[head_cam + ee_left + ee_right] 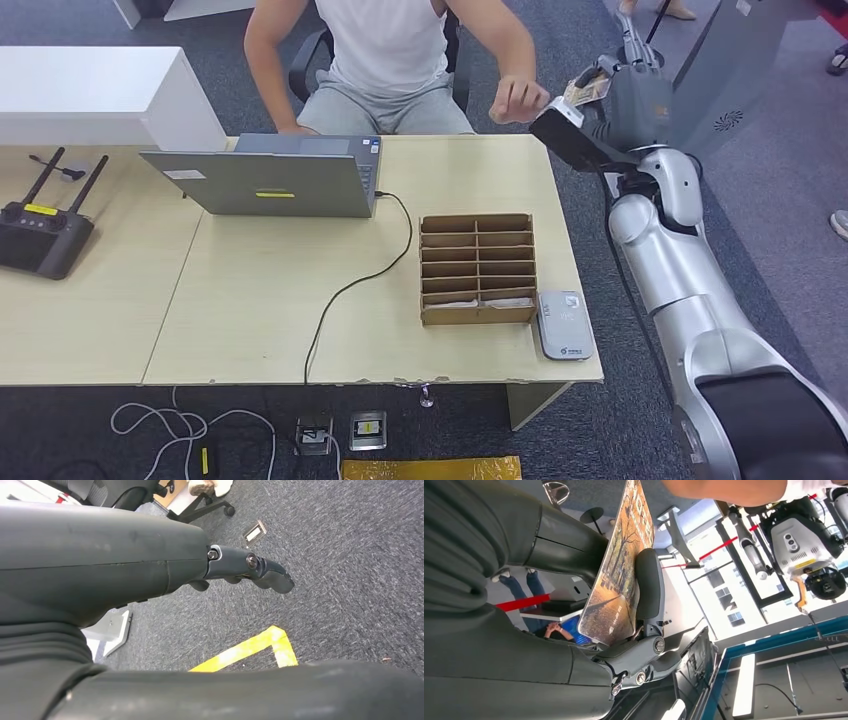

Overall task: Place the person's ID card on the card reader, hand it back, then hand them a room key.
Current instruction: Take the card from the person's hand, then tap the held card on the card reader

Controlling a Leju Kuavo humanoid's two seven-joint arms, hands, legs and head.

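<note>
Seemingly upright, the thin picture-printed card [616, 575] sat pinched between the right hand's [625, 95] thumb and fingers [649, 585], just beside the person's hand [518, 98].

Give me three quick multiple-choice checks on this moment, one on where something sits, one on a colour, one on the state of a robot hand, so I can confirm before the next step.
1. Where does the card reader lie?
A. On the laptop
B. On the table, beside the cardboard organizer, near the table's front edge
C. On the floor

2. What colour is the tape on the carpet in the left wrist view?
A. Yellow
B. Green
C. White

3. What is the right robot hand doing?
A. Hanging with nothing in it
B. Pressing the card reader
C. Holding a card raised near the person's hand

Answers:
1 B: the grey reader sits on the table's wood just right of the cardboard organizer.
2 A: the tape forms a yellow corner.
3 C: the card is pinched between thumb and fingers, close to the person's hand.
</note>
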